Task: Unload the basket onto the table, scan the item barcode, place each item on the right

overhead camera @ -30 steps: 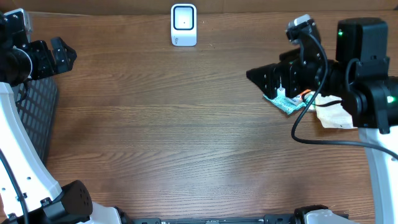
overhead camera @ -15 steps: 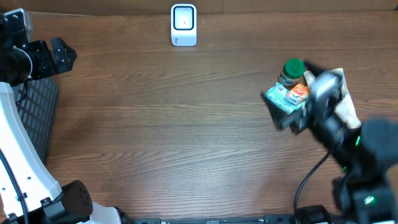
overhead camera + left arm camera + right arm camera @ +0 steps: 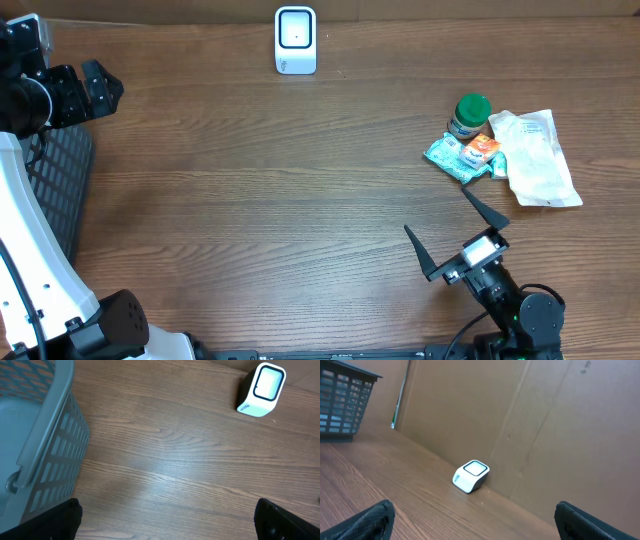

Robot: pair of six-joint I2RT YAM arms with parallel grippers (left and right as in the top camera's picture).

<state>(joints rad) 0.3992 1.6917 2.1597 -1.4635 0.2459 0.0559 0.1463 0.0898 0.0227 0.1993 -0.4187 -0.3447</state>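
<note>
My right gripper (image 3: 434, 208) is hanging wide apart, holding nothing, near the pile of items (image 3: 462, 152). My left gripper (image 3: 106, 80) is standing open too, beside the basket (image 3: 65, 180).

Wood-grain table (image 3: 300, 200), glossy plastic scanner (image 3: 296, 40)

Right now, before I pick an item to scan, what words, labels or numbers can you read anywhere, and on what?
No text reads clearly in any view.
Scanner: small dark print low on its side, too blurred to read.
Green-lidded jar: label print too small to read.
Teal packet and orange packet: printing too small to read.
White pouch: no readable marks.
</note>
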